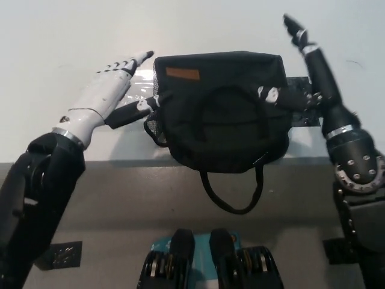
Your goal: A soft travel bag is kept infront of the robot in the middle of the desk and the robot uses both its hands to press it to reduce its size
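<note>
One black travel bag [219, 111] sits on the white desk [54, 42], about mid-width, at the near edge. Its near side bulges slightly past that edge. One small orange-brown label [183, 73] shows on its far left top. Two carry handles: one arches flat across the top of the bag [231, 96]; the other [231, 192] hangs as a loop down off the near edge, in front of the grey desk front [120, 198]. A patch of mesh [154, 127] shows at the bag's left near corner.

One white left hand [111, 90], left of the bag. Flat, palm down, fingers [135, 61] straight and close together, pointing far and right, tips just beside the bag's far left corner. A dark thumb [129, 112] reaches right and is raised above the bag's left side near the mesh. Holds nothing.

One black right hand [313, 66], right of the bag. Fingers [295, 27] stretched toward the far side, apart from the bag. Its thumb [289, 95], with a white tip, points left and is raised over the bag's right side. Holds nothing.

One dark patch [304, 84] on the desk right of the bag, partly under the right hand. One shiny clear patch [141, 87] on the desk under the left hand.
</note>
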Motion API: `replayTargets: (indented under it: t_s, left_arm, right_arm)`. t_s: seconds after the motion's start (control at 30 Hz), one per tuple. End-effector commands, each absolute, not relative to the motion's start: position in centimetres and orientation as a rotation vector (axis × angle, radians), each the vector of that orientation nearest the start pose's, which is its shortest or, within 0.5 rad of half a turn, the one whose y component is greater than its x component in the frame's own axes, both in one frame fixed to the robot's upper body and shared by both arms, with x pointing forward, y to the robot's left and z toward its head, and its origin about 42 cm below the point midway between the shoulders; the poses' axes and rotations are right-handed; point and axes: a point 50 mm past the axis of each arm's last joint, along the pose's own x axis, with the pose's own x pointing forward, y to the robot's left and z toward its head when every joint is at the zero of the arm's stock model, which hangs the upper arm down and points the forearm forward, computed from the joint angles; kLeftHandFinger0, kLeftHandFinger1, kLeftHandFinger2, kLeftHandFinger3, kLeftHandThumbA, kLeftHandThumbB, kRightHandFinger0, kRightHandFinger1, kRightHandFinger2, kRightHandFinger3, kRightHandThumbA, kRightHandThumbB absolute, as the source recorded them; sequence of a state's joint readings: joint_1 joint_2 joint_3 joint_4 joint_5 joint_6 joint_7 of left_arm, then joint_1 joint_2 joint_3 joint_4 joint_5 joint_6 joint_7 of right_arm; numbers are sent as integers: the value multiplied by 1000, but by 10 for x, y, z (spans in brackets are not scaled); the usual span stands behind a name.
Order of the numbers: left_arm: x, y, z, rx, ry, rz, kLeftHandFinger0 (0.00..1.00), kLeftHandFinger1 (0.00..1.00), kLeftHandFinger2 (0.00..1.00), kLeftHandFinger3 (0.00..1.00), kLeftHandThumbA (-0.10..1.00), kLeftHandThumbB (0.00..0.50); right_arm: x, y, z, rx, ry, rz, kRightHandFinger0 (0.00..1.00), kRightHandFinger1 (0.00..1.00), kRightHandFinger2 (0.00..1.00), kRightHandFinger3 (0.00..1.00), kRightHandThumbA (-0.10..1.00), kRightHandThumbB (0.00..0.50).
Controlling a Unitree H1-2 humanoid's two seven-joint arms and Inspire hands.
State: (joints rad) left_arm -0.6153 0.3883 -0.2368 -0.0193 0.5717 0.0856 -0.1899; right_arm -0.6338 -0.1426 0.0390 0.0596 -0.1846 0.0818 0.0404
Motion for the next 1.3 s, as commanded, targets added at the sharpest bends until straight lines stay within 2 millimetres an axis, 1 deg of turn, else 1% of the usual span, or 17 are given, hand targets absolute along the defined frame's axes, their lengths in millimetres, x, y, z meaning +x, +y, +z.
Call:
replayTargets:
  t_s: [0.0, 0.07, 0.13, 0.23, 0.33, 0.47, 0.6, 0.7, 0.73, 0.83, 0.93, 1.0, 1.03, 1.07, 1.1, 1.2, 1.27]
  left_arm:
    - [350, 210, 383, 777, -763, -250, 1000, 1000, 1000, 1000, 1000, 284]
    - [327, 215, 380, 698, -789, -243, 1000, 1000, 1000, 1000, 1000, 295]
    - [304, 219, 379, 657, -830, -224, 1000, 1000, 1000, 1000, 1000, 303]
    - [280, 224, 373, 563, -899, -208, 1000, 1000, 1000, 1000, 1000, 256]
    - [252, 229, 357, 457, -915, -187, 1000, 1000, 1000, 1000, 1000, 272]
    - [217, 237, 330, 379, -884, -183, 1000, 1000, 1000, 1000, 1000, 250]
    - [195, 245, 300, 359, -807, -131, 1000, 1000, 1000, 1000, 1000, 271]
    - [183, 250, 278, 339, -748, -112, 1000, 1000, 1000, 1000, 1000, 247]
    - [181, 252, 269, 333, -733, -107, 1000, 1000, 1000, 1000, 1000, 233]
    - [176, 255, 246, 303, -608, -93, 1000, 1000, 1000, 1000, 1000, 306]
    - [182, 257, 220, 273, -595, -105, 1000, 1000, 1000, 1000, 1000, 215]
    - [185, 259, 204, 292, -543, -121, 1000, 1000, 1000, 1000, 1000, 230]
    - [187, 259, 192, 277, -484, -114, 1000, 1000, 1000, 1000, 1000, 280]
    - [188, 258, 184, 268, -450, -118, 1000, 1000, 1000, 1000, 1000, 293]
    - [189, 257, 174, 278, -420, -122, 1000, 1000, 1000, 1000, 1000, 287]
    - [193, 255, 147, 291, -370, -127, 1000, 1000, 1000, 1000, 1000, 213]
    - [201, 253, 128, 271, -319, -126, 1000, 1000, 1000, 1000, 1000, 226]
  right_arm:
    - [356, -211, 431, -167, -864, 203, 1000, 1000, 1000, 1000, 1000, 187]
    - [333, -216, 434, -144, -921, 198, 1000, 1000, 1000, 1000, 1000, 213]
    - [303, -222, 437, -145, -1015, 196, 1000, 1000, 1000, 1000, 1000, 169]
    - [272, -223, 427, -139, -1059, 190, 1000, 1000, 1000, 1000, 1000, 199]
    - [236, -222, 406, -128, -1070, 190, 1000, 1000, 1000, 1000, 1000, 214]
    - [204, -221, 363, -113, -1034, 174, 1000, 1000, 1000, 1000, 1000, 154]
    - [200, -213, 324, -99, -981, 174, 1000, 1000, 1000, 1000, 1000, 127]
    - [200, -207, 299, -103, -915, 174, 1000, 1000, 1000, 1000, 1000, 145]
    - [202, -207, 288, -93, -893, 201, 1000, 1000, 1000, 1000, 1000, 120]
    - [203, -207, 258, -125, -751, 181, 1000, 1000, 1000, 1000, 1000, 184]
    - [211, -204, 225, -105, -651, 172, 1000, 1000, 1000, 1000, 1000, 114]
    - [220, -203, 202, -83, -604, 162, 1000, 1000, 1000, 1000, 1000, 82]
    - [227, -202, 184, -77, -572, 144, 1000, 1000, 1000, 1000, 1000, 53]
    - [230, -202, 173, -73, -555, 135, 1000, 1000, 1000, 1000, 1000, 35]
    - [232, -202, 160, -64, -534, 126, 1000, 1000, 1000, 1000, 1000, 7]
    - [232, -206, 129, -39, -427, 104, 1000, 1000, 1000, 1000, 1000, 8]
    - [235, -208, 109, -60, -357, 77, 1000, 1000, 1000, 1000, 1000, 10]
